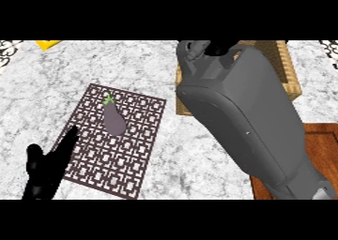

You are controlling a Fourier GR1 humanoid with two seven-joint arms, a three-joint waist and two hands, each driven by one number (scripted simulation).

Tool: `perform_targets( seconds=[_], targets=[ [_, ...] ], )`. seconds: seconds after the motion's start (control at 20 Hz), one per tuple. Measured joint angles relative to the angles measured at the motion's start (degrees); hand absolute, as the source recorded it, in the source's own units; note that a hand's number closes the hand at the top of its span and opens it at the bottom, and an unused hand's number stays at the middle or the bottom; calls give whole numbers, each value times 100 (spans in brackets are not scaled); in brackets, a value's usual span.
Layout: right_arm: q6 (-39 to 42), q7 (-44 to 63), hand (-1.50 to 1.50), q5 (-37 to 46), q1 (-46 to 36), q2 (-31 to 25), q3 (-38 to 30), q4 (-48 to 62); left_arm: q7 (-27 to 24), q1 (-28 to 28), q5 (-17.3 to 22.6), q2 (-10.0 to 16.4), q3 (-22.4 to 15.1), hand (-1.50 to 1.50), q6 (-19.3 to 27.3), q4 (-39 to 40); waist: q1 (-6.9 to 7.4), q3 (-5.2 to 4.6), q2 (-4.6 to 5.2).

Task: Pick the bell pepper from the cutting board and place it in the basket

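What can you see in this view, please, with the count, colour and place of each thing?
counter: one, white-grey marble, under everything.
mat: one, dark brown with a pale lattice, left of centre.
eggplant: one, purple with a green stem, on the mat's upper part.
basket: one, tan woven, upper right, mostly hidden by the right forearm.
cutting board: one, reddish-brown wood, lower right, partly hidden.
yellow object: one, top left, cut off.
bell pepper: none visible.
left hand: one, black, open, lower left by the mat's edge.
right forearm: one, grey, crossing the right side.
right hand: one, black, over the basket.
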Motion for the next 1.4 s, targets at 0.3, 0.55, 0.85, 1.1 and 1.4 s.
perform_targets(
  seconds=[0.3, 0.55, 0.85, 1.1, 1.4],
  targets=[
    [-125, -395, 150, -39, -135, -37, -522, 830, -40, -19, 0, -35, 40, 0, -21, 42, -26, 11, 17],
    [-473, -785, 150, -206, 23, -59, -936, 1275, -18, -11, -34, -90, 46, 0, 14, 21, -35, 10, 24],
    [-1173, -1253, 150, -678, 483, -14, -1323, 1407, -138, -30, -25, -123, 88, 0, -36, 114, -49, 28, 20],
    [-1533, -1725, 150, -955, 810, 2, -1493, 1580, 32, -50, -19, -107, 109, 0, -64, 62, -64, 13, 16],
    [-1610, -1781, 150, -612, 1096, -347, -1508, 2057, -95, -8, -69, -152, 130, 0, -45, 88, -95, 18, 8]
  ],
)
